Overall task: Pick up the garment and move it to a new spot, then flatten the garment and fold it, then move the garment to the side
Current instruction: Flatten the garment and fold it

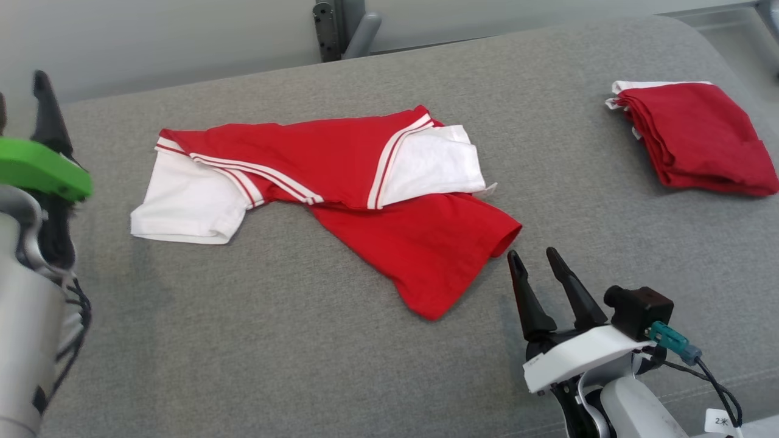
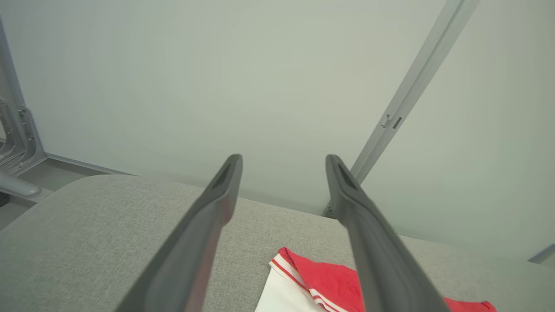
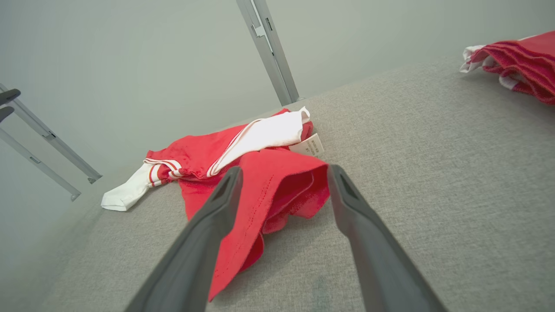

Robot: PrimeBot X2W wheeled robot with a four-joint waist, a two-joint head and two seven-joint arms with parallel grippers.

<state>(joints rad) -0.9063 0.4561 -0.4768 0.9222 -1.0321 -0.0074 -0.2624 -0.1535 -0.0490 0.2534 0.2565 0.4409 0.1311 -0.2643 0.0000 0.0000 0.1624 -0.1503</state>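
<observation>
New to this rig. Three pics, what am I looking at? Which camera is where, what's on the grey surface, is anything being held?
It is a wheeled robot with two arms, each ending in a two-fingered pincer. The wide picture comes from a camera on its head, looking down at a grey padded surface. The other two come from cameras on the wrists, each looking out along its own two dark fingers.

On the surface lies a crumpled red and white garment, not yet flattened. A second red garment, already folded, sits at the far right.

The left pincer is raised off to the garment's left, open and empty. The right pincer is also open and empty, its tips just short of the garment's near red edge. Nothing is held.
</observation>
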